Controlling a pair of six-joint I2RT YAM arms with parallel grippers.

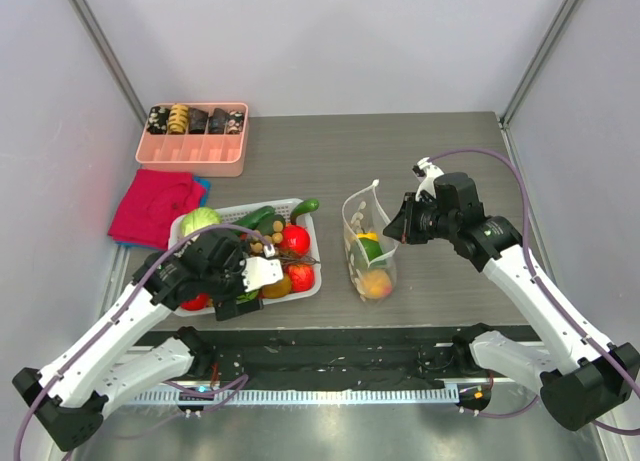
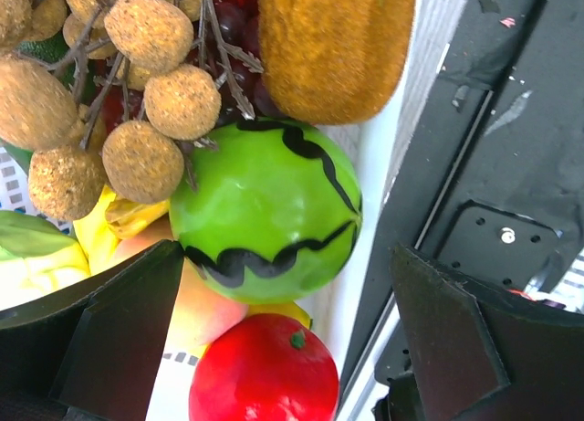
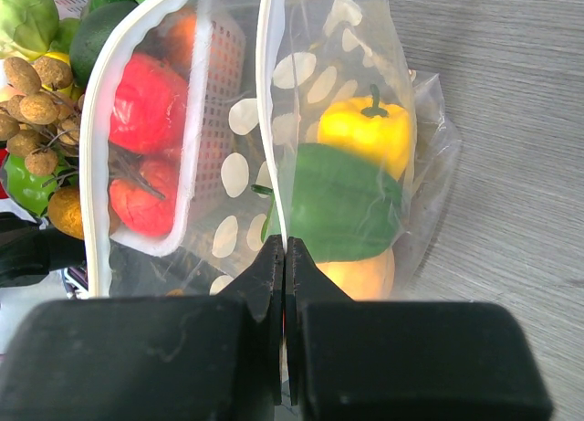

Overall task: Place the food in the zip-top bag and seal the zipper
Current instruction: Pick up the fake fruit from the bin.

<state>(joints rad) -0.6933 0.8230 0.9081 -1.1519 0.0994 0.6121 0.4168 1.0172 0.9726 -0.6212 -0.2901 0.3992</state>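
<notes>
The dotted clear zip-top bag (image 1: pixel 368 243) stands open right of the white basket (image 1: pixel 306 292). It holds a yellow pepper (image 3: pixel 370 133), a green pepper (image 3: pixel 342 202) and a peach (image 3: pixel 360 275). My right gripper (image 3: pixel 285 252) is shut on the zipper strip (image 3: pixel 269 120) at the bag's right mouth edge and holds it up; it also shows in the top view (image 1: pixel 397 226). My left gripper (image 2: pixel 287 302) is open low over the middle of the basket's front edge. Between its fingers lie a green black-striped ball (image 2: pixel 265 211) and a red apple (image 2: pixel 265 371).
The basket holds more food: a brown longan cluster (image 2: pixel 137 101), a fuzzy brown fruit (image 2: pixel 333 47), a cabbage (image 1: pixel 200 220) and a cucumber (image 1: pixel 305 209). A pink tray (image 1: pixel 193 153) and a red cloth (image 1: pixel 152 206) lie at the back left. A black rail (image 1: pixel 330 356) runs along the front edge.
</notes>
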